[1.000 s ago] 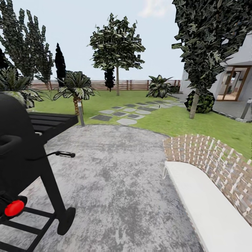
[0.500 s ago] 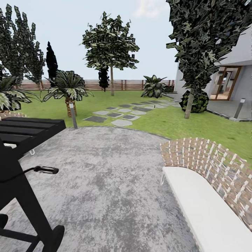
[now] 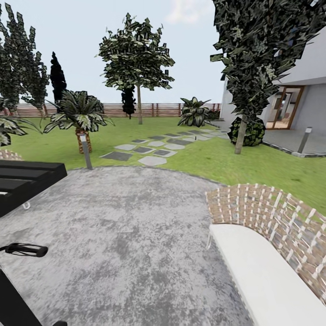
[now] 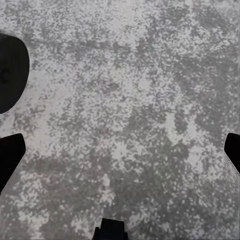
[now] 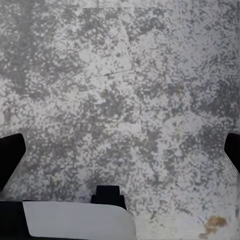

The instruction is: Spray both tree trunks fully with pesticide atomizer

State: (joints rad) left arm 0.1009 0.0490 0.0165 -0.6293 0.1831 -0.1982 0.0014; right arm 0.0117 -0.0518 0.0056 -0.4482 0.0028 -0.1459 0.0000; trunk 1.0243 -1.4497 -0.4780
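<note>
Where I stand: on the round grey patio (image 3: 136,226), facing out over the garden's lawn (image 3: 226,158), with a black grill (image 3: 22,179) at my left and a curved wicker bench (image 3: 271,217) at my right.
Left pincer (image 4: 120,150): spread wide, empty, hanging over bare paving.
Right pincer (image 5: 120,150): spread wide too, holding nothing, paving beneath it.
Pesticide atomizer: somewhere on the floor ahead; from here it is too small for me to tell where.
Trees: one far tree trunk (image 3: 139,106) rises near the fence (image 3: 158,109), beyond the stepping stones (image 3: 151,149); a nearer tree trunk (image 3: 240,136) leans up beside the house (image 3: 308,90).
How the bottle should handle: I judge it light, stiff and smooth, easy to knock over with a careless finger.
Where to grip: around the dark body under the trigger head, upright, leaving trigger and nozzle free.
Step in hand: driving toward the lawn, nothing picked up yet.
Risk: pinching too high could foul the trigger.
</note>
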